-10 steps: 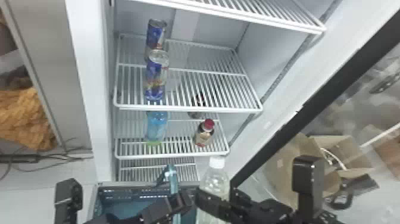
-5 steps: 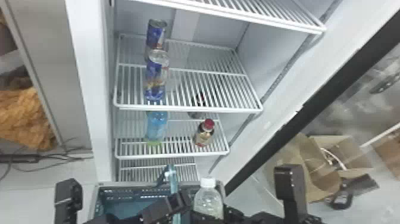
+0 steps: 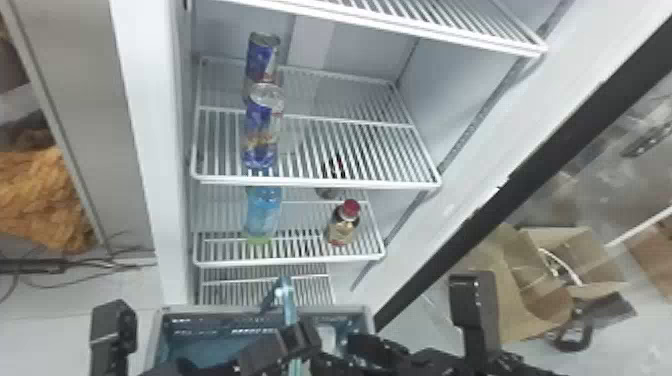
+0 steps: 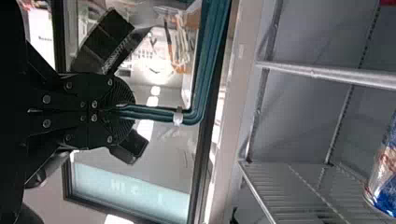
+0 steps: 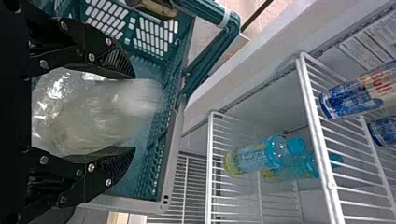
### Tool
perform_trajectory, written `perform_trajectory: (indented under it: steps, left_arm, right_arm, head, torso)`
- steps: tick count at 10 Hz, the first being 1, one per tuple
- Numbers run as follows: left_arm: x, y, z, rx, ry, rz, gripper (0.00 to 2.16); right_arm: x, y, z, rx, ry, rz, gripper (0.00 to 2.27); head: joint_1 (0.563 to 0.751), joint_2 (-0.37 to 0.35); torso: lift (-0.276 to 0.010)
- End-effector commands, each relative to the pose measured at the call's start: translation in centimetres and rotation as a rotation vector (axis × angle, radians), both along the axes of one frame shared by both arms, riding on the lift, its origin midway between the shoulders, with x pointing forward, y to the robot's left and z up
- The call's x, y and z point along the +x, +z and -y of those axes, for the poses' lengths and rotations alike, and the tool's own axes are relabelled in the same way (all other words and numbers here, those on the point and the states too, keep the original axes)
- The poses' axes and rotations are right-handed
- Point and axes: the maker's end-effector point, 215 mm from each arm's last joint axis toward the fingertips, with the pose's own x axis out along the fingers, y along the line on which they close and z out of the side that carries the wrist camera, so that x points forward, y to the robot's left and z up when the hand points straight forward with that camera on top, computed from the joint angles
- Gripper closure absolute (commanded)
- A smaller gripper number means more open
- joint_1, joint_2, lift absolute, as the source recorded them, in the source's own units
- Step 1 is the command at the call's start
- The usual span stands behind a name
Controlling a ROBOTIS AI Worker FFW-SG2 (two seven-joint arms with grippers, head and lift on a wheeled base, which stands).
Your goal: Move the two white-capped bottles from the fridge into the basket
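Observation:
In the head view my left gripper is at the basket's upright handle; the left wrist view has this gripper shut at the teal handle. Low over the basket, my right gripper is beside a bottle's white cap. Seen from the right wrist, the clear white-capped bottle lies between the spread fingers of the right gripper, its blurred cap end towards the basket wall. Most of the bottle is hidden in the head view.
Blue cans stand on the upper wire shelf. Below are a blue bottle and a red-capped bottle. The fridge's open door edge slants along the right, with cardboard boxes beyond.
The right gripper came left over the basket with the bottle, then lower. The bottle has dropped down into the basket, and the right gripper has let go. The left gripper stays at the handle.

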Motion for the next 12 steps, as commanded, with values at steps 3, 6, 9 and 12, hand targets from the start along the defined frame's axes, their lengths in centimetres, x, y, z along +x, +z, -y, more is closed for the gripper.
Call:
perform_trajectory:
  steps: [3,6,9,12]
  left_arm:
    - [0.0,0.1,0.0,-0.001,0.0,0.001,1.19]
    - [0.0,0.0,0.0,-0.001,0.003,-0.001,1.19]
    - [0.0,0.0,0.0,-0.001,0.003,-0.001,1.19]
    - [0.0,0.1,0.0,-0.002,0.001,0.001,1.19]
  right_arm:
    - [1.2,0.7,0.2,0.004,-0.01,0.045,0.57]
    - [4.2,3.0,2.8,-0.085,-0.061,0.174,0.57]
    - [6.4,5.6,6.1,-0.209,-0.108,0.291,0.57]
    - [9.2,9.1,6.9,-0.233,-0.134,0.462,0.56]
  head:
    - [0.695,-0.35]
    - [0.695,-0.35]
    - [0.695,-0.35]
    - [0.695,-0.35]
  torso:
    - [0.0]
    - [0.0]
    - [0.0]
    - [0.0]
